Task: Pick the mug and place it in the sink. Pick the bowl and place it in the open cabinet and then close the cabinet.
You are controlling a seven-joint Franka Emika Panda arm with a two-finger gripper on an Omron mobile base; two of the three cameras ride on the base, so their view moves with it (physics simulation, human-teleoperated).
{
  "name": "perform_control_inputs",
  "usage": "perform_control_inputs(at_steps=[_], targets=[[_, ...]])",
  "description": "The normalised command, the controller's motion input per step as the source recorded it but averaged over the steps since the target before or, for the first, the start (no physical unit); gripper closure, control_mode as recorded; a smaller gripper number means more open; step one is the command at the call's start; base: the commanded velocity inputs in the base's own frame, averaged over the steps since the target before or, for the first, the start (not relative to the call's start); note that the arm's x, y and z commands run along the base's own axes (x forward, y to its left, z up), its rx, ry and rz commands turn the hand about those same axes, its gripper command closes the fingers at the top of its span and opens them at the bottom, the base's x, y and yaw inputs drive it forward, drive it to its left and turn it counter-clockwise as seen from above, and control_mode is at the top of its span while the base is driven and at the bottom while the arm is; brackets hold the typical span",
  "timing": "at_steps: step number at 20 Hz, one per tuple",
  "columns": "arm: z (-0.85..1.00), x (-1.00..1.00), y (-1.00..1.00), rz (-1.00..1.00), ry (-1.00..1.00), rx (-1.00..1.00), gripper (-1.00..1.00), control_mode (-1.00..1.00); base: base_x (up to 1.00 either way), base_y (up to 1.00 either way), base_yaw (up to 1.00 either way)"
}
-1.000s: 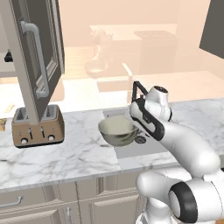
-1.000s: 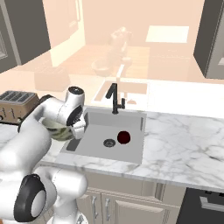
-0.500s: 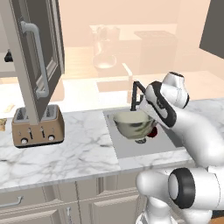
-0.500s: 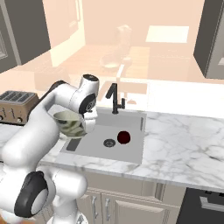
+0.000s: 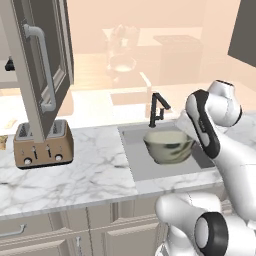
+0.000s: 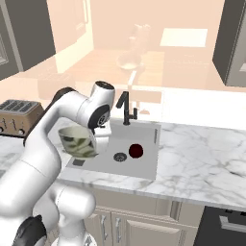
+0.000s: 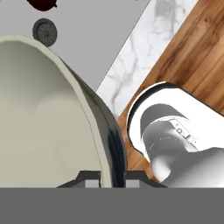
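The cream-grey bowl [image 5: 169,145] with dark marks hangs in the air over the sink [image 5: 139,162], near the black faucet [image 5: 158,107]. My gripper [image 5: 189,131] is shut on the bowl's right rim. In the right base view the bowl [image 6: 79,141] hovers by the left edge of the sink [image 6: 141,137], with the gripper [image 6: 99,138] at its rim. The hand view has the gripper [image 7: 112,176] pinching the bowl's wall [image 7: 48,118]. A dark red mug [image 6: 136,151] lies in the basin beside the drain [image 6: 119,156]. The cabinet door [image 5: 46,65] stands open at the upper left.
A brown toaster [image 5: 44,145] stands on the marble counter [image 5: 75,175] below the open door, and the door's long bar handle [image 5: 43,70] juts toward me. Base cabinets with drawer fronts [image 5: 45,235] run under the counter. In the hand view, wooden floor [image 7: 197,52] lies beyond the counter edge.
The arm has swung to the right with the bowl in its grip, carrying it from over the counter's edge to above the sink. The toaster and cabinet door have stayed put.
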Motion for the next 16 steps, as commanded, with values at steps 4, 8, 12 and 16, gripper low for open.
perform_control_inputs(at_steps=[4, 8, 12, 16], targets=[[0.18, -0.39, -0.06, 0.03, -0.16, -0.06, 1.00, -1.00, 0.00, 0.00, 0.00], [0.15, -0.27, -0.15, 0.01, -0.22, -0.03, 1.00, -1.00, 0.00, 0.00, 0.00], [0.03, -0.07, -0.12, 0.01, -0.14, 0.00, 1.00, -1.00, 0.00, 0.00, 0.00], [0.00, 0.00, 0.00, 0.00, 0.00, 0.00, 1.00, -1.00, 0.00, 0.00, 0.00]])
